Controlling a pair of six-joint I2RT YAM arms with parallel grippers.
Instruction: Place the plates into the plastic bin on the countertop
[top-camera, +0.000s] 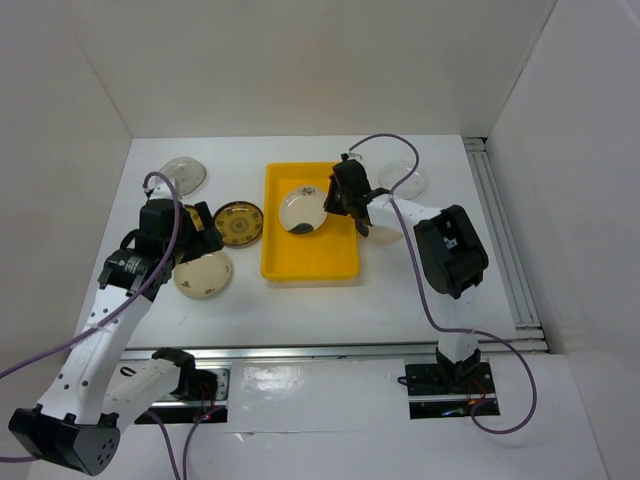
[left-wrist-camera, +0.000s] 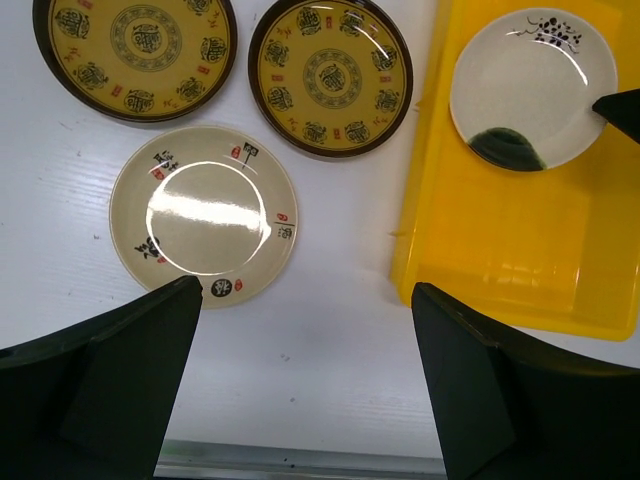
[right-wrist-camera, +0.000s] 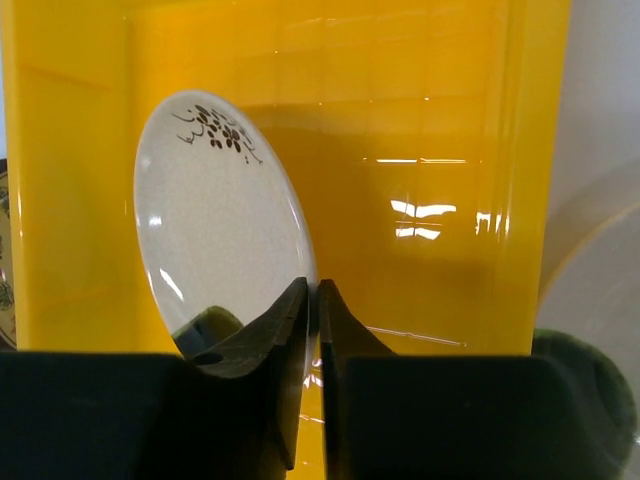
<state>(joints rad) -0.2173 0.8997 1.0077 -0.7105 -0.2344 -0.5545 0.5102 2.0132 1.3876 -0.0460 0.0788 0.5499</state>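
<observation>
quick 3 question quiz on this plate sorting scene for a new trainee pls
1. True or false: the left end effector is open and holds nothing.
2. How many plates lie in the yellow bin?
3. Which one is at the rim of the cream plate in the bin? A: the left end effector. B: the right end effector.
Key: 1 true; 2 one; 3 B.
</observation>
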